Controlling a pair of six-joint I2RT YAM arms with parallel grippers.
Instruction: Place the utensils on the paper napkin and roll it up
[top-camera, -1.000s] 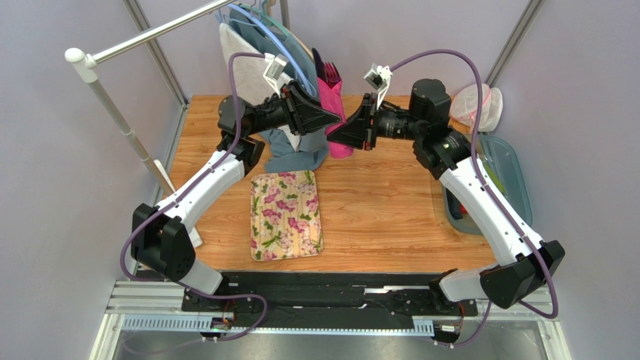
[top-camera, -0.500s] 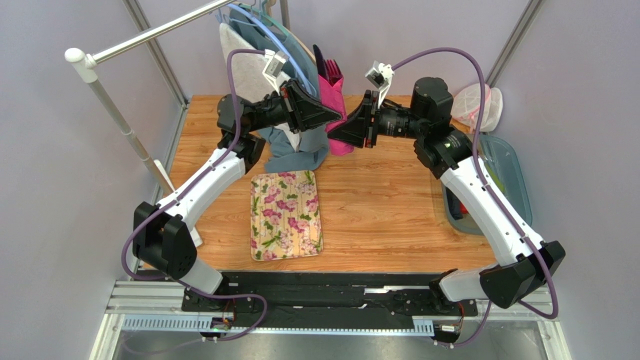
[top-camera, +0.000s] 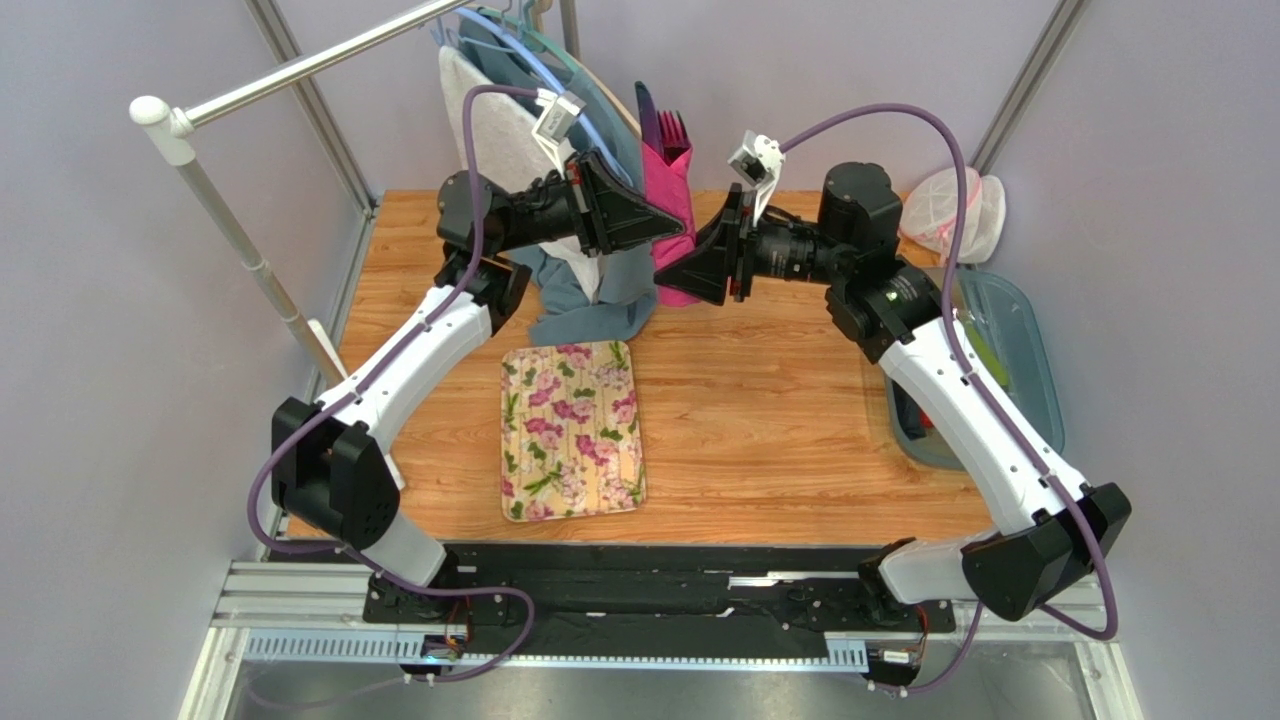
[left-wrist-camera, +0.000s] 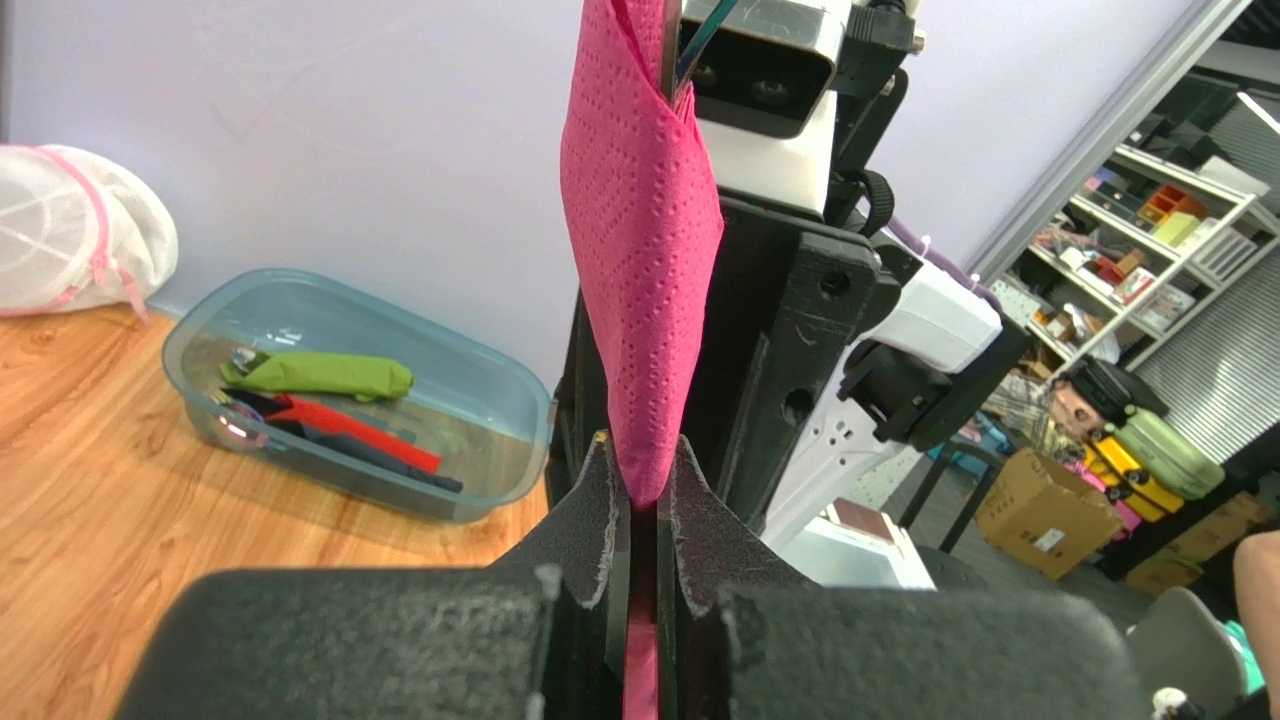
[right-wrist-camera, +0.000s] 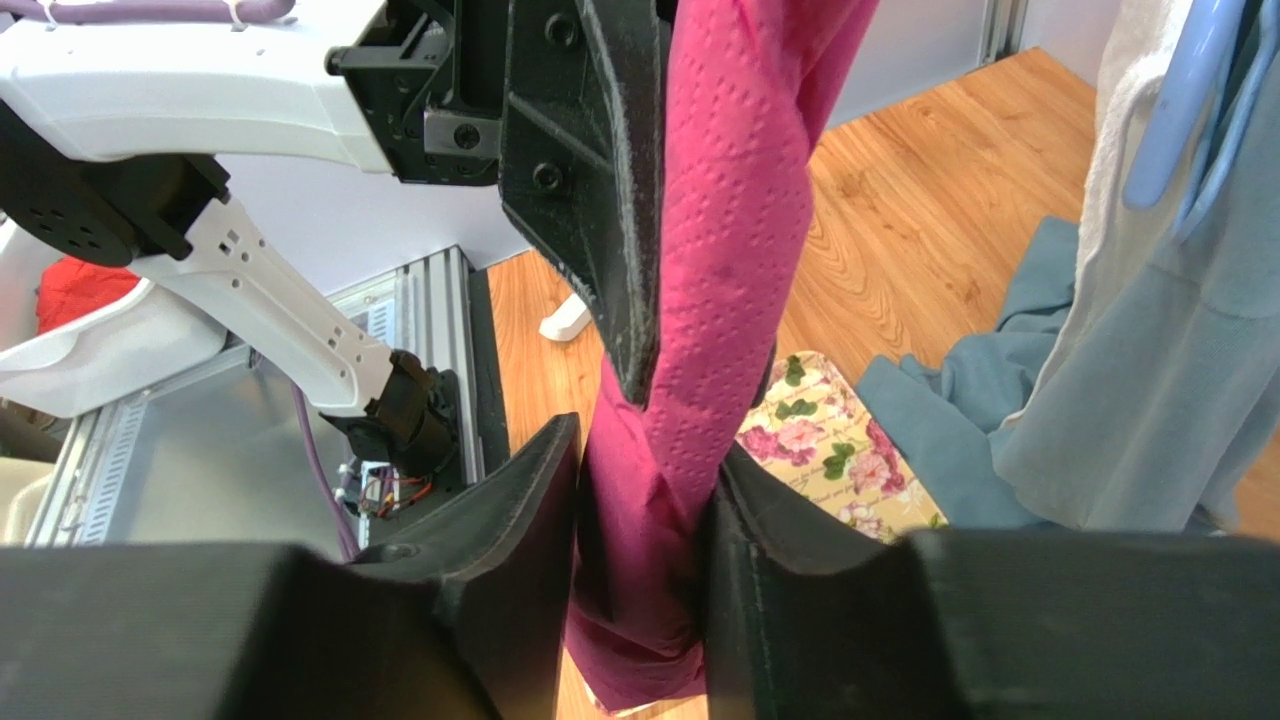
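Raised high, the paper napkin (top-camera: 673, 177) is pinched tight by the left pincer (left-wrist-camera: 646, 465), the right pincer (right-wrist-camera: 646, 458) hugging both sides.

place: robotics lab | evidence: aluminium frame (top-camera: 308, 98), stocked shelving (left-wrist-camera: 1187, 195), cardboard box (left-wrist-camera: 1044, 518)

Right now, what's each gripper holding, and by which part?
Left gripper is shut on the rolled paper napkin, pinching it mid-length. Right gripper has its jaws flanking the roll nearer its lower end; a firm grip can't be confirmed.

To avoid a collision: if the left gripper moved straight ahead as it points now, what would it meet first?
Likely the right gripper, just beyond the paper napkin the left gripper holds.
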